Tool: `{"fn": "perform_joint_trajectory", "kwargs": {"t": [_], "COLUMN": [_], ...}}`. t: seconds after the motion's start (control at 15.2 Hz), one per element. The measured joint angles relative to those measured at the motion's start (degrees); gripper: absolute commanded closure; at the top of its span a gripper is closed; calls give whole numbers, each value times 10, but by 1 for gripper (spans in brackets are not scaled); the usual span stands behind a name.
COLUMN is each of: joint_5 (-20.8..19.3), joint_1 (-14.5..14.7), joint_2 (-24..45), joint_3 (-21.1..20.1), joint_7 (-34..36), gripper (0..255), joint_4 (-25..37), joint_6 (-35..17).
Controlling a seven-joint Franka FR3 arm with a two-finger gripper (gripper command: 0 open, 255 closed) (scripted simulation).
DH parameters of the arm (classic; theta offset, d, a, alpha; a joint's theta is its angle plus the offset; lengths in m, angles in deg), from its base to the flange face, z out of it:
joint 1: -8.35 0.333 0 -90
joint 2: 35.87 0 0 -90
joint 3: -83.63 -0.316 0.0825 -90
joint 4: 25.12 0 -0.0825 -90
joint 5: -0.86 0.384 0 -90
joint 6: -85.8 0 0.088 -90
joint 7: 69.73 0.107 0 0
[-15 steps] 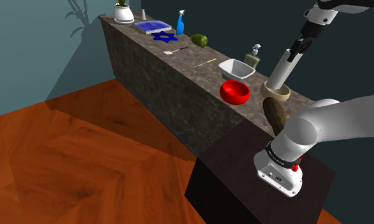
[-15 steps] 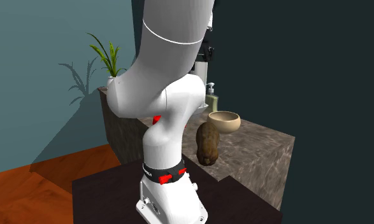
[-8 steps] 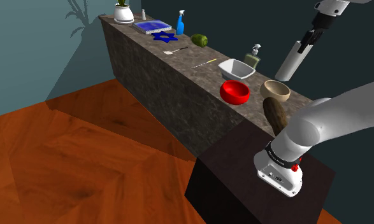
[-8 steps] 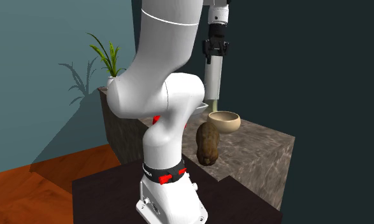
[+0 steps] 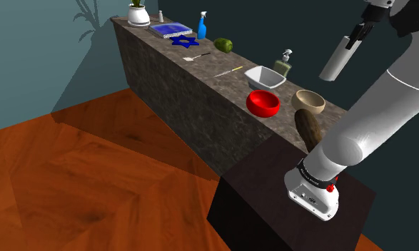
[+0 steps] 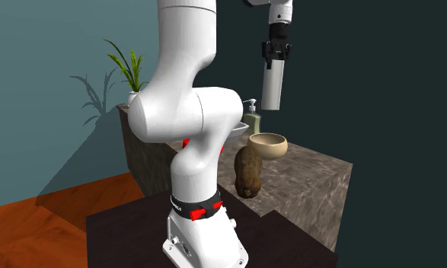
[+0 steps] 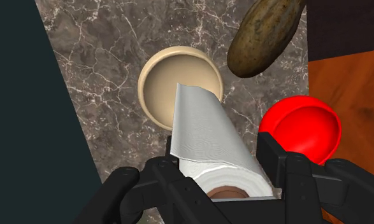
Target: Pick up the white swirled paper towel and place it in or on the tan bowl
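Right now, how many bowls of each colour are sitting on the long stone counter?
Red round bowl: 1
White squarish bowl: 1
Tan round bowl: 1
Total: 3 bowls

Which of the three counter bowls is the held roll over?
The round tan bowl: in the wrist view the white paper towel roll overlaps its rim. The glossy red bowl sits beside it, the white squarish bowl farther along.
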Motion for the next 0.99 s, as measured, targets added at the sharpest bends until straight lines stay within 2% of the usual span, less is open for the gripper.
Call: {"fn": "perform_joint_trajectory", "kwargs": {"t": [0.07,0.2,0.66,0.99], "joint_5": [18,29,11,18], "joint_1": [-5,-10,-4,-6], "joint_2": [20,31,11,18], "joint_3": [8,12,7,9], "joint_7": [-18,-29,-18,-24], "gripper": [255,255,255,255], "joint_4": [9,7,-56,-90], "joint_6": [1,-7,-63,-100]}}
